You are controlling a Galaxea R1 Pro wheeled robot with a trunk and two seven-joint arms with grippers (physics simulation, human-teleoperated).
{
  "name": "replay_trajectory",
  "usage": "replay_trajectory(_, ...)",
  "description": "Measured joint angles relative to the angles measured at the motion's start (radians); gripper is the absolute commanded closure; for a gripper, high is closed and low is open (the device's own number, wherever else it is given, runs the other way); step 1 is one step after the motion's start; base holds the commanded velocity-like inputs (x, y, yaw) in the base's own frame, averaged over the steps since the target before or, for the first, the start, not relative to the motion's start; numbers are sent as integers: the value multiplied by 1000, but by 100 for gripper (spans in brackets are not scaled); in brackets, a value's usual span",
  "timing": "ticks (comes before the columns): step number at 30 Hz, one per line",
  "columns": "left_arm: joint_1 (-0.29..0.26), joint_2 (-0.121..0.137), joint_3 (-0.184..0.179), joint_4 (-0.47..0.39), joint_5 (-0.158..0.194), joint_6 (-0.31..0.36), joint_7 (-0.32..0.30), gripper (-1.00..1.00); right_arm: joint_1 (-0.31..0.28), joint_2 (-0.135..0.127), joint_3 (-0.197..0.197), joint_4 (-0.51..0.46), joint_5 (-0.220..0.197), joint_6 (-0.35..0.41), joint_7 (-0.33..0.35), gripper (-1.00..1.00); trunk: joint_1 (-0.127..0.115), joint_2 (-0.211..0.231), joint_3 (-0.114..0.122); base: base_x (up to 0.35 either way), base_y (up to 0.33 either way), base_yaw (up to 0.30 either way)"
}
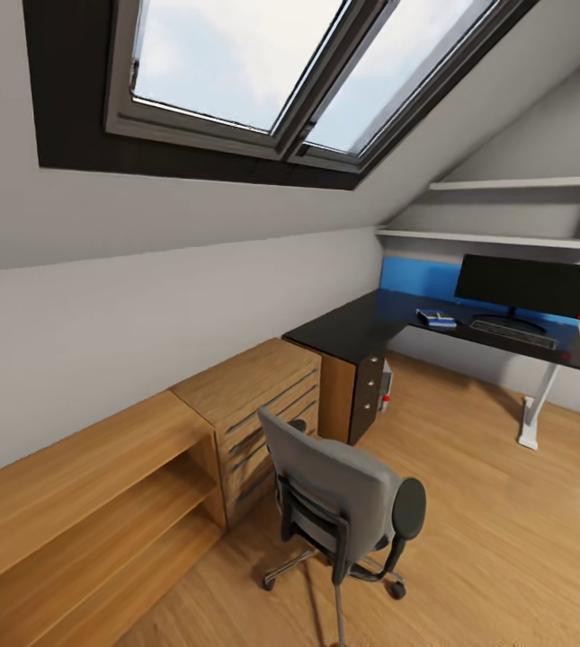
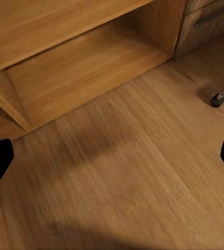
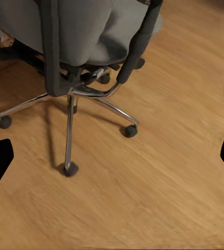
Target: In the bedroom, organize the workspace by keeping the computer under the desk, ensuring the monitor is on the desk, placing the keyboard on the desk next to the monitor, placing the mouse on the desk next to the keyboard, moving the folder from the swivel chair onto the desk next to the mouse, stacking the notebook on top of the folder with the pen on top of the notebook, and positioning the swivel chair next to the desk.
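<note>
The swivel chair [image 1: 343, 512] is standing on the wood floor [image 1: 487, 539], well apart from the surface [image 1: 361, 328], with its grey padded back turned toward the head camera. It is looking like the first thing to handle: a fairly heavy piece, yet one that should be rolling easily on its casters [image 3: 70, 168], so pushing is likely better than lifting. The stiff black armrest [image 1: 408, 510] or the top rim of the backrest is offering the firmest hold; the padding is soft and would be giving under the fingers, and the chrome star base [image 3: 75, 99] is smooth and probably slippery. The seat is hidden behind the backrest, so whether the folder is lying there cannot be told.

The glossy black L-shaped surface is running into the far corner under two white shelves [image 1: 505, 211]. The monitor [image 1: 530, 286] is standing near its far right end on a round-based stand, the flat dark keyboard [image 1: 513, 332] lying just in front of it. A small blue-and-white object [image 1: 436, 318] is resting to the keyboard's left; too small to identify. Something pale is peeking from beside the dark drawers [image 1: 369, 391] under the surface, possibly the computer.

The light-wood chest [image 1: 254, 395] and open wood shelving [image 2: 81, 67] are lining the wall.

The left gripper [image 2: 112, 156] and the right gripper [image 3: 112, 156] are both spread wide, with dark fingertips at the picture edges, holding nothing.
</note>
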Motion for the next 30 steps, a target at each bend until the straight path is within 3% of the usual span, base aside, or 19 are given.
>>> replay_trajectory(30,0,0,0,0,1,3,0,-100,0,0,0,-1,-14,1,1,-100,0,0,0,0,2,-300)
